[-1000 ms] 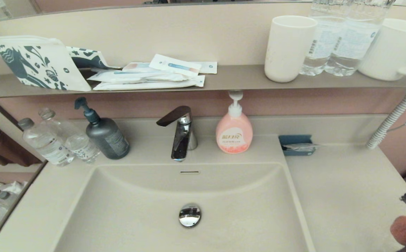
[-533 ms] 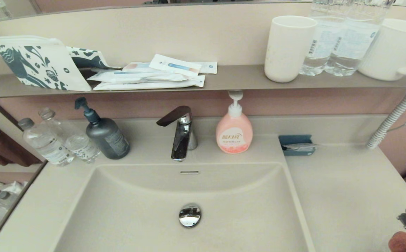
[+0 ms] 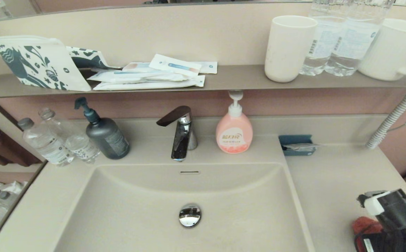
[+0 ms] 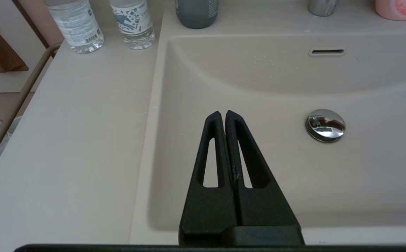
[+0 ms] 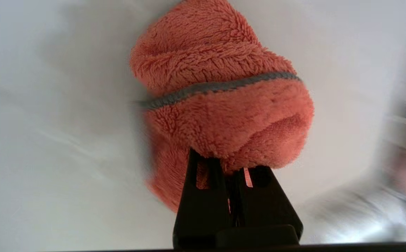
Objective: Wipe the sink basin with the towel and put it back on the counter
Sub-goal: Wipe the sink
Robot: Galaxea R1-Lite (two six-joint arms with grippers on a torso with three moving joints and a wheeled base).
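Over the counter (image 3: 336,182), right of the sink basin (image 3: 188,196), the right gripper (image 5: 229,168) pinches the towel (image 5: 220,105), so the basin lies to its left, while the left gripper (image 4: 223,115) hangs closed over the basin.

The sink basin (image 3: 188,206) sits in the counter (image 3: 343,182), with a tap (image 3: 181,134) behind it between a pump bottle (image 3: 104,133) to the left and a soap dispenser (image 3: 234,129) to the right, below a shelf (image 3: 238,77) holding cups (image 3: 288,47).
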